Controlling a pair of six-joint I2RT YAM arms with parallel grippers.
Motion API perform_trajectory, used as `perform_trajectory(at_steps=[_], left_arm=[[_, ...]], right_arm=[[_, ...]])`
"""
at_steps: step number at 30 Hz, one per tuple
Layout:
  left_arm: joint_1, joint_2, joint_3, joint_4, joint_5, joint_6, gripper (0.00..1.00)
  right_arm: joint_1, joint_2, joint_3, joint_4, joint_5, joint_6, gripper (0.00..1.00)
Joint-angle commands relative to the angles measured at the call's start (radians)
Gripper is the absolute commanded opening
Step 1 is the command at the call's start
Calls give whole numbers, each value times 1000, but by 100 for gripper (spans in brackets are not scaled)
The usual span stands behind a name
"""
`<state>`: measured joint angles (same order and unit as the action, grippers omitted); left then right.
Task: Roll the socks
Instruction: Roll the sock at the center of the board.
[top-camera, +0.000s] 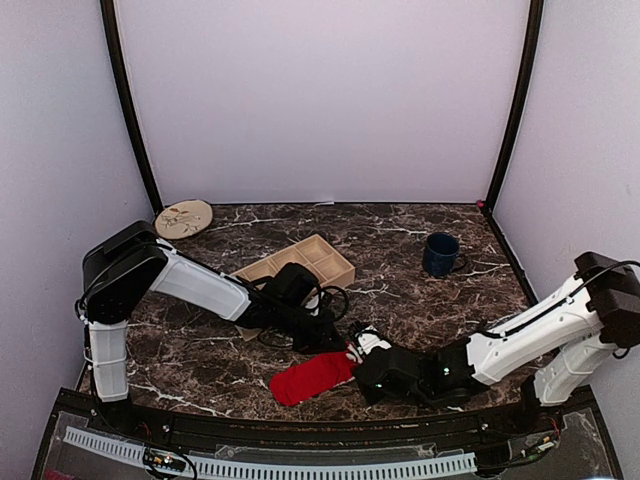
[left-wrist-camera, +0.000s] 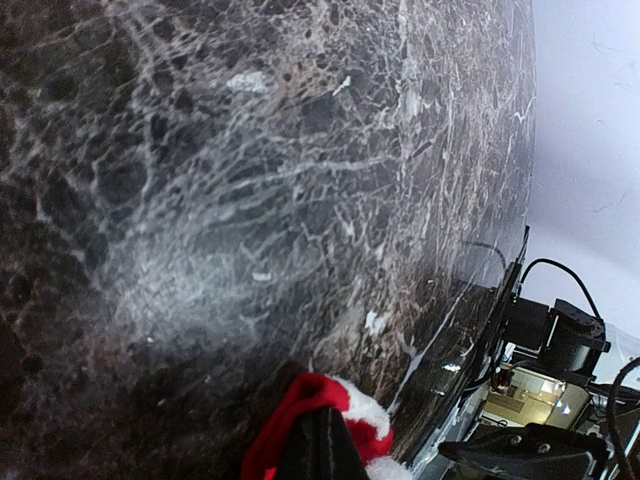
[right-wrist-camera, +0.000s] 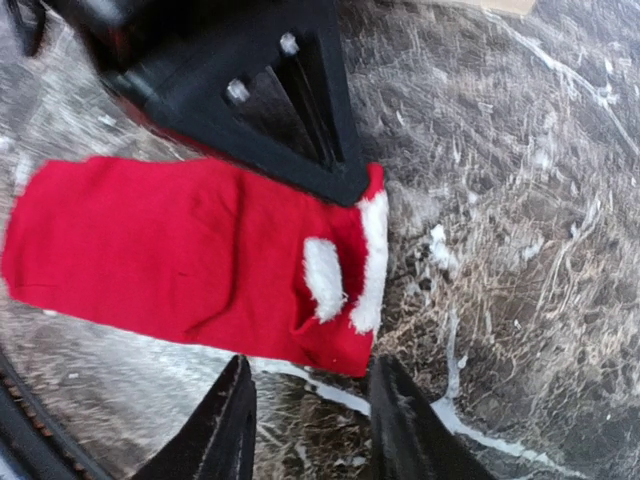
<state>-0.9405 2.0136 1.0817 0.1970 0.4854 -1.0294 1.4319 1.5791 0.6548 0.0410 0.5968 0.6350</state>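
Observation:
A red sock with a white fluffy cuff (top-camera: 312, 376) lies flat on the marble table near the front edge. In the right wrist view the sock (right-wrist-camera: 190, 260) stretches left from its cuff. My left gripper (top-camera: 340, 343) is shut on the sock's cuff end; its black fingers (right-wrist-camera: 300, 110) pinch the upper cuff edge, and the left wrist view shows the red and white cloth (left-wrist-camera: 340, 415) bunched round the closed tips. My right gripper (right-wrist-camera: 310, 415) is open, its fingers just short of the sock's near cuff corner, not touching it.
A tan divided tray (top-camera: 300, 265) stands behind the left arm. A dark blue mug (top-camera: 440, 254) sits at the back right. A round patterned plate (top-camera: 183, 218) lies at the back left. The table's front edge runs close below the sock.

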Motion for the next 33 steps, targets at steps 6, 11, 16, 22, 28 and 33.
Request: perform_trajectory(at_steps=[6,11,16,22,28,33], left_arm=[[3,25,-13,-81,-34,26,0],[3,25,-43,-65,-36,23,0],[3,22,-75,-50,-34,23,0],[3,14,-101,-55,-36,34,0],[3,10,-128,-43,-39,37,0],[3,5,-152,-26,-42,36,0]], right_arm=[[17,-212,-99,9,-38,215,52],[-7,-230,-168,126,-70,330,54],[-62,-215,-224,239,-94,472,53],[-134,-157,-272,401,-164,610,50],[-163,-83,-280,496,-229,703,48],[-167,-42,-265,505,-255,741,48]])
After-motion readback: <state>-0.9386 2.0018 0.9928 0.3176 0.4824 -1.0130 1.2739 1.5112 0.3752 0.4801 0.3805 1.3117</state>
